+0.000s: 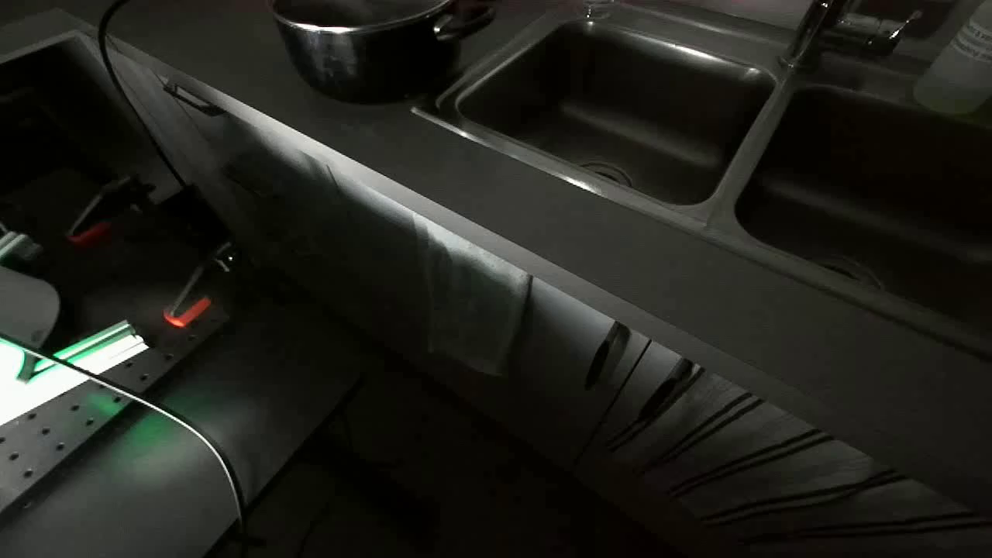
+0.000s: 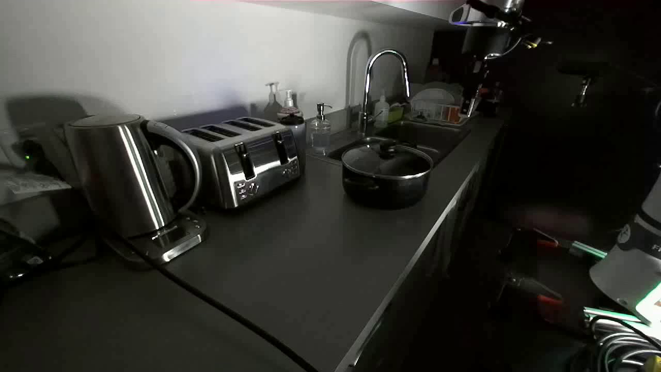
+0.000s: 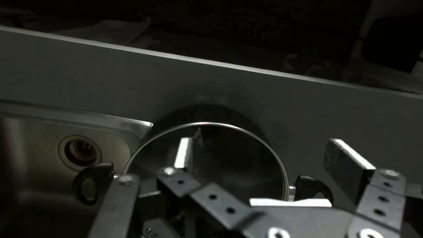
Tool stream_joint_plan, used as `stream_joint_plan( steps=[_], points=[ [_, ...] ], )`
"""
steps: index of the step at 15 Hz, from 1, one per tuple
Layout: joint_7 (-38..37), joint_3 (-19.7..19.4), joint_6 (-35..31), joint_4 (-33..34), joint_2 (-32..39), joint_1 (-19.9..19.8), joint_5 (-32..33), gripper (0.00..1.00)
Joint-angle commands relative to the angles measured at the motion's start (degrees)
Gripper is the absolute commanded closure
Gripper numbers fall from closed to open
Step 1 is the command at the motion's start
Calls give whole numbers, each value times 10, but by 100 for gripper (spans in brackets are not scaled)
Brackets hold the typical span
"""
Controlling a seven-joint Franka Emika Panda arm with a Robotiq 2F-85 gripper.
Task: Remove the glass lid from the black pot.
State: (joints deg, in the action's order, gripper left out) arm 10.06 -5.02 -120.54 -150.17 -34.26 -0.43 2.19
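The black pot (image 2: 387, 191) stands on the counter beside the sink in an exterior view. The glass lid (image 2: 364, 160) lies on it, its dark knob (image 2: 387, 148) upright at the centre. In an exterior view the pot (image 1: 364, 62) is cut off by the top edge, so the knob is out of view. In the wrist view the lid (image 3: 231, 158) with its thin metal rim lies below my gripper (image 3: 261, 142). The gripper is open and empty, its fingers wide apart above the pot. The gripper's body hides the near part of the lid and the knob there.
The steel sink (image 1: 721, 209) adjoins the pot. A toaster (image 2: 258, 160), a kettle (image 2: 119, 175) and a soap bottle (image 2: 320, 132) stand towards the wall. A tall faucet (image 2: 367, 88) rises behind. The counter's front edge (image 2: 413, 268) runs close to the pot. A cable (image 2: 217, 305) crosses the counter.
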Motion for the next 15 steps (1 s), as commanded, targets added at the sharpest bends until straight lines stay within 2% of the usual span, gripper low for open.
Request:
stream_joint_plan(
  steps=[1, 11, 15],
  points=[
    [1, 2, 1, 1, 0, -2, -1, 0],
    [1, 2, 1, 1, 0, -2, -1, 0],
    [-17, 16, -12, 16, 37, -2, 6, 0]
  ],
)
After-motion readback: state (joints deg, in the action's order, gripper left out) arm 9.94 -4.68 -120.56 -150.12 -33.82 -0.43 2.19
